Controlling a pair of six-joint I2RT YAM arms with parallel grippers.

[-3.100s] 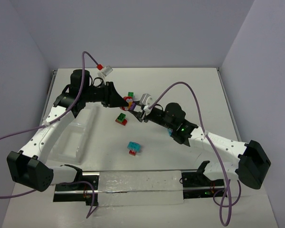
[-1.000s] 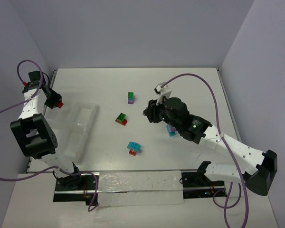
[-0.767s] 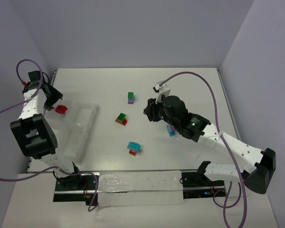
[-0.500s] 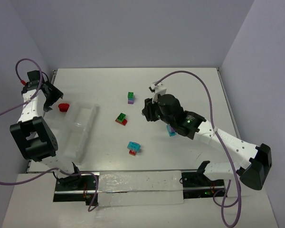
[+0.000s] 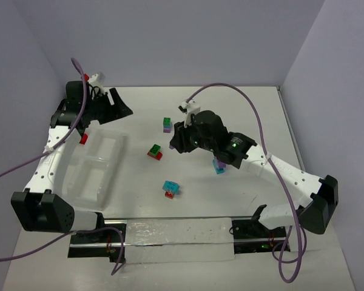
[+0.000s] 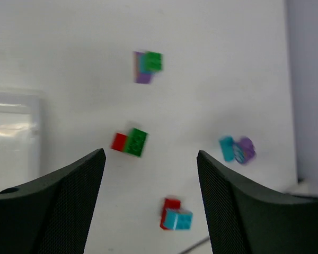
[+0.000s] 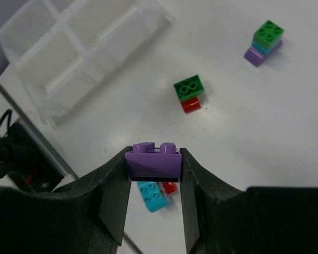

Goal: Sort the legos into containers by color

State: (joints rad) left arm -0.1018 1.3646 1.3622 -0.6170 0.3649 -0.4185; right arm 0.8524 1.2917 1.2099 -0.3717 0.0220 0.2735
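Got a glossy, studded purple brick [image 7: 152, 160] pinched between the matte black fingers of the right gripper [image 7: 153, 174], up over the smooth white table [image 5: 230, 109]. Seeing the left gripper [image 6: 151, 174] spread wide, mesh-textured pads bare. Spotting a red brick [image 5: 84, 139] at the far left corner of the clear, divided tray [image 5: 100, 182] (inside or on the rim, can't tell). Also four blocky two-colour stacks [image 5: 155, 151] scattered right of it.

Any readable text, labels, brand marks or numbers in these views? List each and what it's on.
None can be read in any view.
The purple brick held in the right gripper shows only studs.
The clear tray and the left gripper carry no legible print.
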